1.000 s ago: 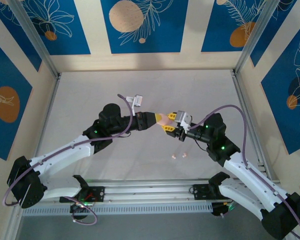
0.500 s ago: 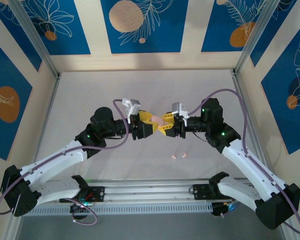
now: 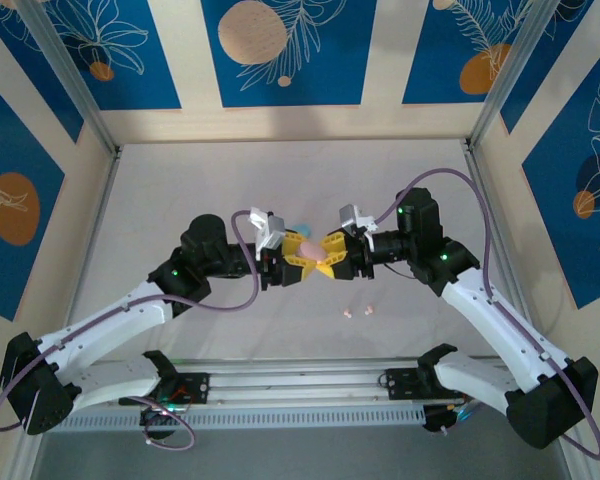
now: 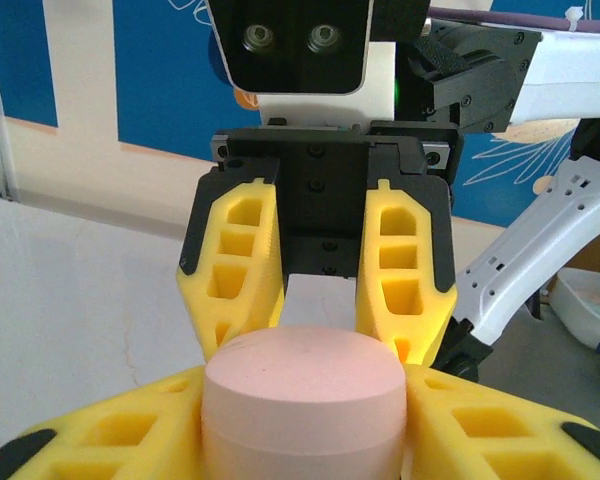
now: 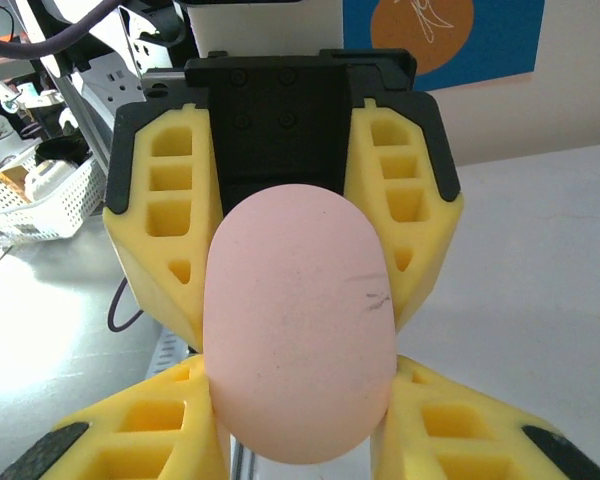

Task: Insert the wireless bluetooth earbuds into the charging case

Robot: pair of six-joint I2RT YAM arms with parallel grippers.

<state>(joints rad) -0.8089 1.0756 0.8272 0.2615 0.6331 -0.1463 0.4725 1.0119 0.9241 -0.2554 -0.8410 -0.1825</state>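
Spanning the cell, a pale worktop (image 3: pixel 180 190) walled by blue leaf-print panels (image 3: pixel 280 50). Top view: two pink earbuds (image 3: pixel 350 313) lie loose on the worktop, on the near side of the case. Right wrist view: the pink case (image 5: pixel 300 320) has a dark scuff on its face. Left jaws are part open around the case and right jaws are clenched on it, from opposite ends.

Bright, even overhead light on white table (image 3: pixel 180 190), shadows faint. Right wrist cam: pink case (image 5: pixel 300 330) sharp, bkgd soft, floor (image 5: pixel 40 330) washed out.
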